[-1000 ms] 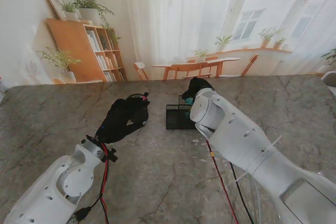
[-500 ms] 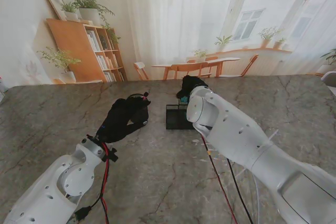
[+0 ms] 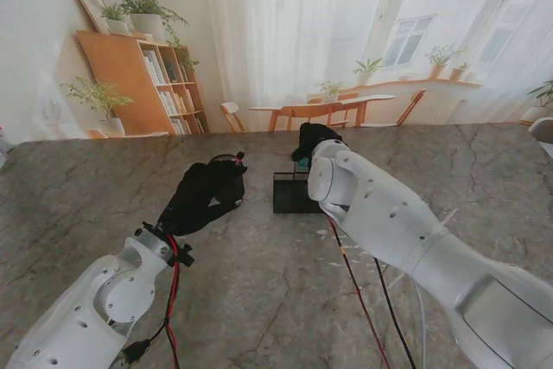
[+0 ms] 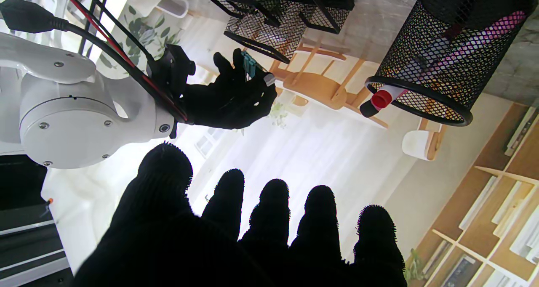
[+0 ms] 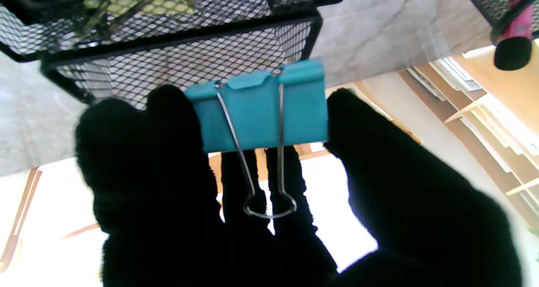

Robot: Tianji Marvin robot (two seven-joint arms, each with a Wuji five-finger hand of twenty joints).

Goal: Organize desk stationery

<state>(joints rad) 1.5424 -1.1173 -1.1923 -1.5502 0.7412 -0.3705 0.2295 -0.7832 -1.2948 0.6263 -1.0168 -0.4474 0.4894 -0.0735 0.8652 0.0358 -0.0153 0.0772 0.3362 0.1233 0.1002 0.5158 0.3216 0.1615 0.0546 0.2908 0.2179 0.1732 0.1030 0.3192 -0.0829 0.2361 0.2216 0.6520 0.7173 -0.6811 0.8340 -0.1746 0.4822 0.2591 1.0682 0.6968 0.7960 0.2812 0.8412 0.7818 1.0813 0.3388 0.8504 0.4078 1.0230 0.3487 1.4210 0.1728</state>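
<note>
We hold a teal metal binder clip [image 5: 263, 108] in our right robot hand [image 5: 236, 186], over the black wire-mesh tray [image 3: 294, 194] at 12 o'clock on the desk [image 3: 259, 300]. Left robot hand [image 3: 206, 196] w/ fingers spread, holding nothing.

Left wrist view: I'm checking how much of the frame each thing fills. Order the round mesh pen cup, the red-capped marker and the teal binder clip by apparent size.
1. Round mesh pen cup, largest by far.
2. Red-capped marker, only its end pokes out of the cup.
3. Teal binder clip, a sliver in the right robot hand.

The last two look close; the clip sits farther away.
</note>
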